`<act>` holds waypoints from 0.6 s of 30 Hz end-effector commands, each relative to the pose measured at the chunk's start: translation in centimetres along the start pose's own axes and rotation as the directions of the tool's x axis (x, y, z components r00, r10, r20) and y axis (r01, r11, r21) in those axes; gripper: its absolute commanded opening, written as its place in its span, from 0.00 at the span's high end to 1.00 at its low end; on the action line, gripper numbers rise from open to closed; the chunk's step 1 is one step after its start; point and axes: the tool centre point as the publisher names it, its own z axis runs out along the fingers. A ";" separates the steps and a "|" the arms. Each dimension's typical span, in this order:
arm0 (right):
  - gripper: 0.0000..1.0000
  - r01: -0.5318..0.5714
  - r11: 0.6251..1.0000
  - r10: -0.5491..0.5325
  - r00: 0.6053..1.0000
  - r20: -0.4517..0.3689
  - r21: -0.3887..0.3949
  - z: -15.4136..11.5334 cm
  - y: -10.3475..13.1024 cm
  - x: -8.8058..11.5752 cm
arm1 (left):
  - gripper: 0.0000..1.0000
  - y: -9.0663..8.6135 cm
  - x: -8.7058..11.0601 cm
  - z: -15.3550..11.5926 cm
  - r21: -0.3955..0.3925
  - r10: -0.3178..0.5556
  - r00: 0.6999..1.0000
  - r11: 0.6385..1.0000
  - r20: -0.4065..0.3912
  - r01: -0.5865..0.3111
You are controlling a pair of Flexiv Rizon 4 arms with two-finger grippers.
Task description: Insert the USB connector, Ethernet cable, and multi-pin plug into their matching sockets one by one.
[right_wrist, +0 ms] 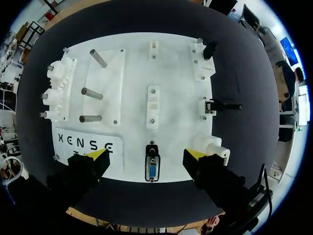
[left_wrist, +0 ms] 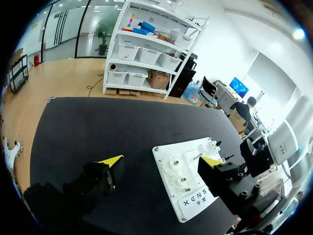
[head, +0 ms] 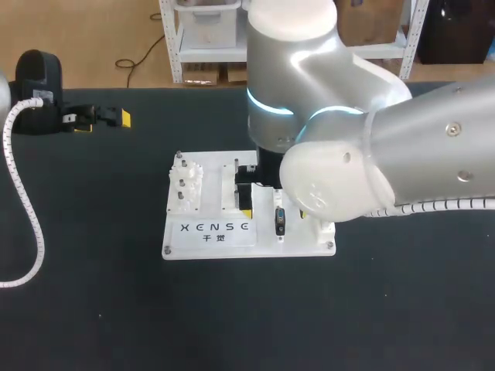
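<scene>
The white board (right_wrist: 176,73) lies under my right gripper (right_wrist: 146,156), which hangs open just above its near edge. The black and blue multi-pin plug (right_wrist: 152,169) sits on the board between the yellow fingertips (right_wrist: 98,155), touched by neither. Further along the board's side are the Ethernet connector (right_wrist: 209,106), with a black lead running off the board, and the black USB connector (right_wrist: 209,49). In the head view my right arm covers much of the board (head: 216,239); the plug (head: 280,220) shows beside it. My left gripper (head: 100,118) is open and empty, far left of the board (left_wrist: 164,154).
A block of white gears (right_wrist: 56,90) and three metal pegs (right_wrist: 93,90) occupy the board's left part. A white coiled cable (head: 27,209) of my left arm loops over the black mat (head: 116,309) at the left.
</scene>
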 end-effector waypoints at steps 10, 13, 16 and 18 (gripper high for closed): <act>0.00 -0.009 0.999 0.008 1.000 0.012 0.030 0.1 0.2 0.3 | 0.00 0.0 0.0 0.0 0.000 0.000 1.000 1.000 0.000 0.000; 0.00 -0.009 0.999 0.008 1.000 0.011 0.032 0.1 0.2 0.3 | 0.00 0.0 0.0 0.0 0.000 0.000 1.000 1.000 0.000 0.000; 0.00 -0.014 1.000 0.014 1.000 0.003 0.026 0.2 0.2 0.3 | 0.00 0.0 0.0 0.0 0.000 0.000 1.000 1.000 0.000 0.000; 0.00 -0.016 1.000 0.016 1.000 0.001 0.026 0.2 0.2 0.3 | 0.00 0.0 0.0 0.0 0.000 0.000 1.000 1.000 0.000 0.000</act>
